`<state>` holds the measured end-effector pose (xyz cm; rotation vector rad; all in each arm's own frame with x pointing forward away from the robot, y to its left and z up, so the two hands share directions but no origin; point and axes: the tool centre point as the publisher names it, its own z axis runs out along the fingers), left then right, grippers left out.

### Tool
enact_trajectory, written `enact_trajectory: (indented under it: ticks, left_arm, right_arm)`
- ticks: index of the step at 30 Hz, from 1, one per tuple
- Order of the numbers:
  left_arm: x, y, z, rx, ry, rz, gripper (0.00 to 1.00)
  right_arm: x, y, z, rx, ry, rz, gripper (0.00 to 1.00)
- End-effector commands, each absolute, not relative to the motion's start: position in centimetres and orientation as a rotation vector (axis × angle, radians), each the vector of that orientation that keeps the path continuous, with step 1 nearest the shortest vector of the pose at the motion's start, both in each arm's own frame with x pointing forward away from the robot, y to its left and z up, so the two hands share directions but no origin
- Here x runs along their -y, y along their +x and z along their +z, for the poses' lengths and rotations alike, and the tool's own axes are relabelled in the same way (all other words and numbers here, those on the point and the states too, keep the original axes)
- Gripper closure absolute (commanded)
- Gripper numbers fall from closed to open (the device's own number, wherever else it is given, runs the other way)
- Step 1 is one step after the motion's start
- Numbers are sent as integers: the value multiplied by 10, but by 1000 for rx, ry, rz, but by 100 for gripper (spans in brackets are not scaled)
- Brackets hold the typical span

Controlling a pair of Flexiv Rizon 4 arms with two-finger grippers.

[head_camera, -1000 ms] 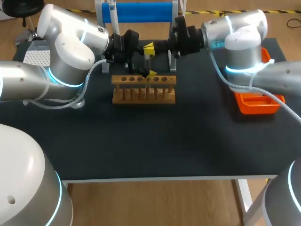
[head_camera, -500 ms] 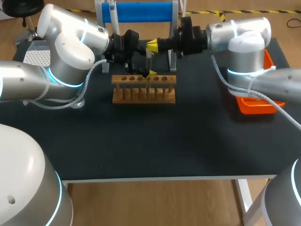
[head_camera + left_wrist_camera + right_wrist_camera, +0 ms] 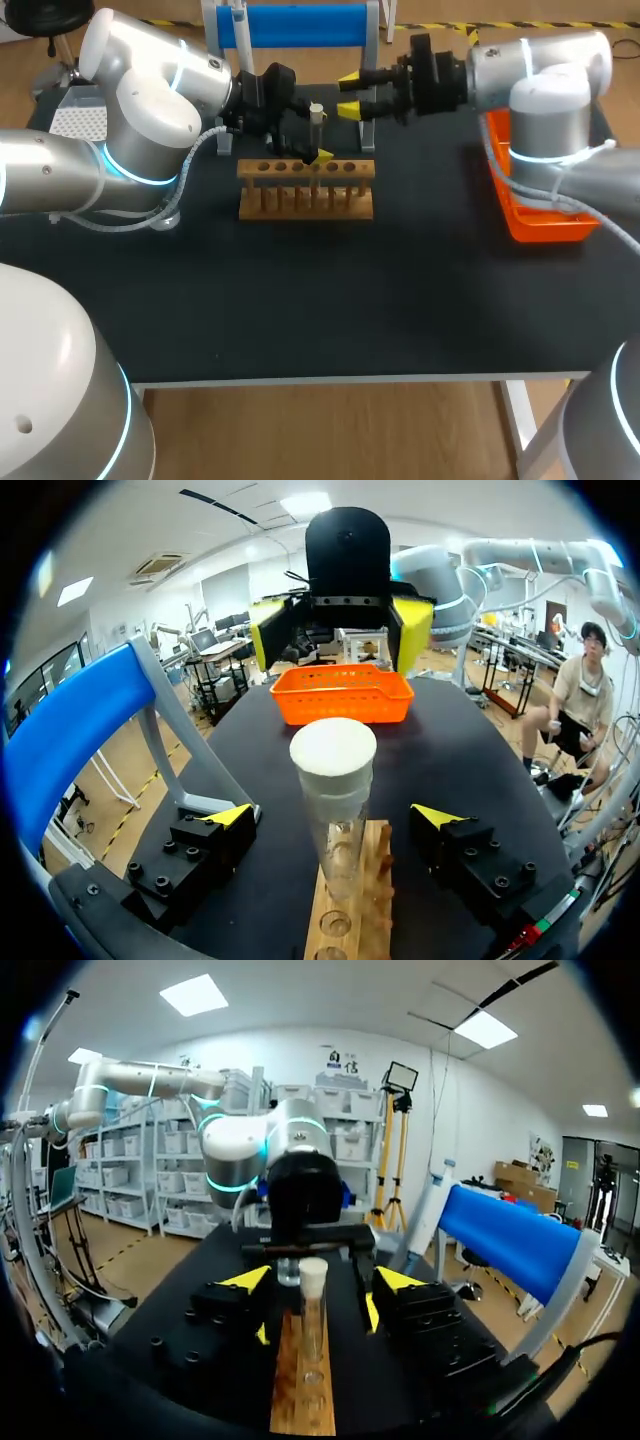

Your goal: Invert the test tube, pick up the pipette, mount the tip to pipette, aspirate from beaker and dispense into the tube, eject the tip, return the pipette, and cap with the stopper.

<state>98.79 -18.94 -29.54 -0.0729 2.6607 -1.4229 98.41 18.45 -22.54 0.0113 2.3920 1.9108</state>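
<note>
A glass test tube [image 3: 316,137] stands upright in the wooden rack [image 3: 306,190] with a white stopper [image 3: 316,111] in its mouth. My left gripper [image 3: 309,140] is open around the tube; in the left wrist view its fingertips [image 3: 228,815] flank the tube [image 3: 335,845] without touching, and the stopper [image 3: 333,755] sits on top. My right gripper [image 3: 349,93] is open and empty, to the right of the tube and a short way off. From the right wrist, the stopper [image 3: 313,1272] lies ahead of the gripper [image 3: 322,1280].
The blue pipette stand [image 3: 300,25] stands behind the rack with the white pipette [image 3: 236,22] hanging at its left end. An orange basket [image 3: 545,218] is at the right of the table. A white tip box [image 3: 78,121] sits at the far left.
My right gripper has opened, left the stopper on the tube and drawn back to the right. The left arm has kept still.
</note>
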Motion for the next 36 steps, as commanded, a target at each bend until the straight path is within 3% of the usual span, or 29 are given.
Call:
enact_trajectory:
  ticks: [1,10,25,36]
  left_arm:
    - [190,989,-295,-2666,-71,-1421,0]
    - [190,989,-295,-2666,-71,-1421,0]
    - [187,989,-296,-2669,-82,-1409,0]
    - [147,995,-297,-2614,-269,-1343,0]
  right_arm:
    - [-160,975,-234,-2458,63,1820,0]
    - [-126,974,-275,-2580,218,1654,0]
    - [-125,975,-283,-2628,251,1592,0]
    - [-125,975,-283,-2628,251,1592,0]
